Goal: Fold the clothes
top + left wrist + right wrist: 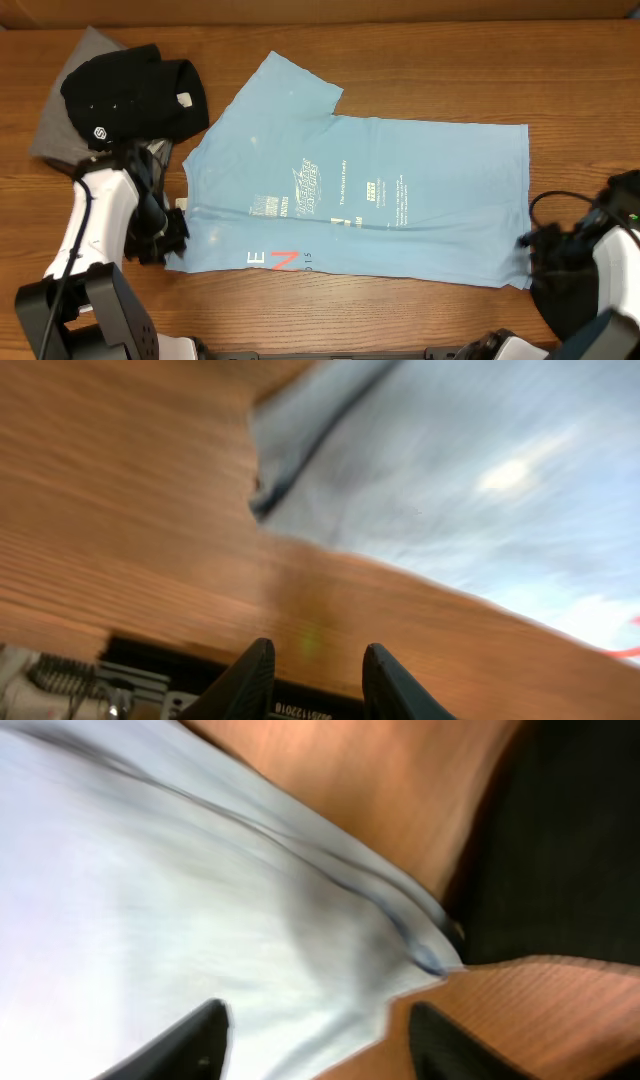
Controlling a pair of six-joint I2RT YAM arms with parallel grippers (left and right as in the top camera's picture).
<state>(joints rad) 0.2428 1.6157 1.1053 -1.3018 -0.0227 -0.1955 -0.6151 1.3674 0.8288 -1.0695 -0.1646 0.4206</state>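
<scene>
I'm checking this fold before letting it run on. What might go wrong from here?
The left pincer sits open over the bare wooden table beside the light blue soft T-shirt, so it may close on nothing. The right pincer, open over the shirt's corner, is next to dark cloth and might catch that too. The upper sleeve sticks out, so a fold may come out uneven.

Left arm point(95, 215): white shell links, black joints, thin black cable point(72, 250) along it. Right arm point(618, 258): same white-and-black build. Left gripper point(315, 660) and right gripper point(315, 1025): black tapered fingers point(250, 680); metal spring point(50, 675) and printed label point(300, 709) at left base.
</scene>
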